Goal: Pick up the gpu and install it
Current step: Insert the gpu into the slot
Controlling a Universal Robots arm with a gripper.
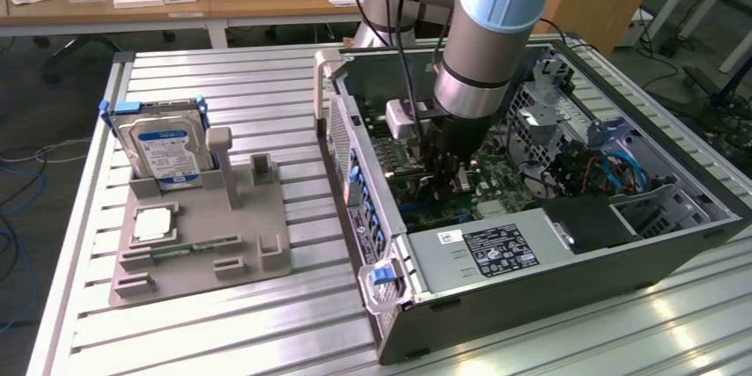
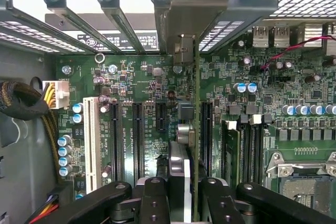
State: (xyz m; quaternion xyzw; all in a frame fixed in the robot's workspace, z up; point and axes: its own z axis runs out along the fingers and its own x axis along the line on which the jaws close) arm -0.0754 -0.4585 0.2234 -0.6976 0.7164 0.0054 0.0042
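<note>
My gripper (image 1: 445, 172) reaches down into the open computer case (image 1: 587, 257), just above the motherboard. In the wrist view the gripper (image 2: 181, 195) is shut on the gpu (image 2: 185, 129). The gpu is a thin dark card seen edge-on, with its metal bracket (image 2: 178, 9) toward the case's rear slot openings. The card stands upright over the green motherboard (image 2: 131, 74), between the black expansion slots (image 2: 137, 140) and the slot (image 2: 206, 135) beside the memory sockets. Whether its edge sits in a slot is hidden behind the fingers (image 2: 152, 198).
A grey fixture (image 1: 200, 248) at the exterior view's left holds a silver hard drive (image 1: 165, 147) upright and a small square chip (image 1: 153, 224). Inside the case are the power supply (image 1: 494, 248), blue cables (image 1: 617, 169) and a white slot (image 2: 90, 140).
</note>
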